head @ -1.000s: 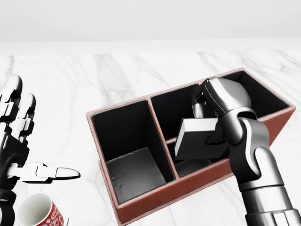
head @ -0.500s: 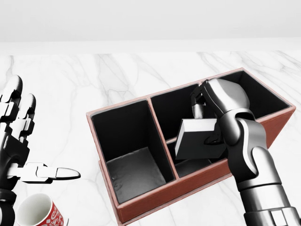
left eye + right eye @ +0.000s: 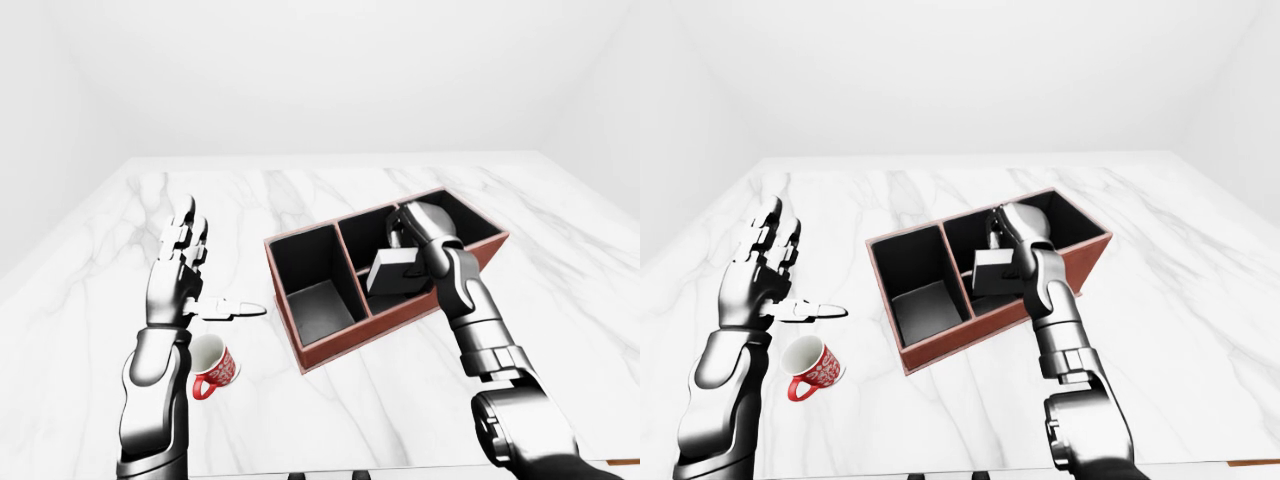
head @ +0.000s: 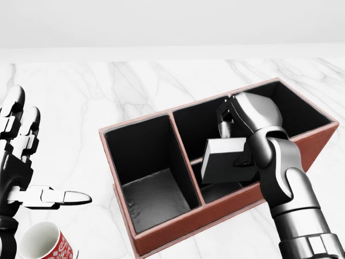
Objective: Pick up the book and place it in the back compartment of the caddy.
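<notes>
The red-brown caddy (image 4: 168,227) with black insides lies at an angle on the white marble table. It has one large compartment on the left, a middle part split by a low divider and another compartment on the right. My right hand (image 4: 233,141) is shut on the dark grey book (image 4: 226,163), whose pale page edge faces up. It holds the book tilted inside the caddy's middle part, over the divider and the lower compartment. My left hand (image 4: 24,175) is open and empty, raised at the left edge, well apart from the caddy.
A red and white mug (image 4: 47,244) lies on its side at the bottom left, just below my left hand; it also shows in the left-eye view (image 3: 212,366). The marble table (image 3: 330,190) stretches wide around the caddy.
My right hand has turned slightly and shifted a little left over the caddy. The book has barely moved. The left hand and the mug are still.
</notes>
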